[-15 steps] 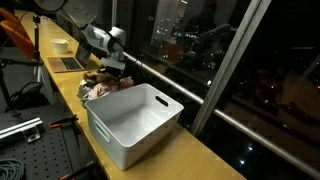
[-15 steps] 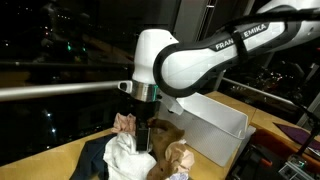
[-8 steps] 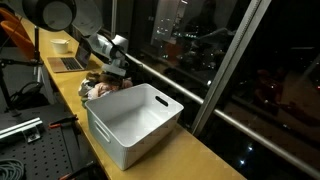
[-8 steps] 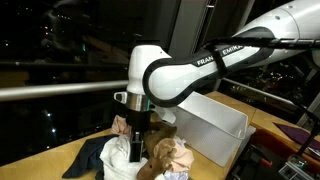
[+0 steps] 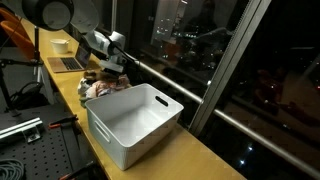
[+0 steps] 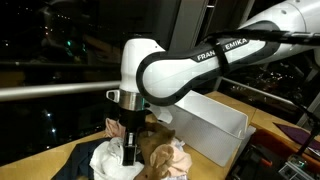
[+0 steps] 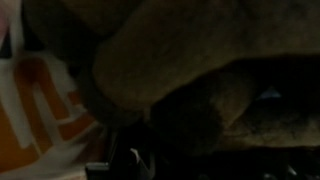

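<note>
A heap of clothes [image 5: 100,86] lies on the wooden table beside a white bin [image 5: 150,100]. My gripper [image 6: 128,155] points straight down into the heap, between a white cloth [image 6: 108,160] and a brown plush toy [image 6: 166,156]. Its jaws are shut with the tips sunk in the fabric; what they pinch is hidden. In the wrist view brown fabric [image 7: 190,50] fills the picture right against the camera, and an orange and white cloth [image 7: 40,100] shows at the left. From the far side the gripper [image 5: 110,69] hangs over the heap.
The white bin [image 6: 228,122] stands just beside the heap, and I see nothing inside it. A laptop [image 5: 68,63] and a white bowl [image 5: 61,45] sit further along the table. A window wall with a metal rail [image 5: 165,82] runs along the table's far edge.
The jaws went from wide open to shut. The arm moved sideways over the heap and pressed down into the clothes, which shifted around the fingers.
</note>
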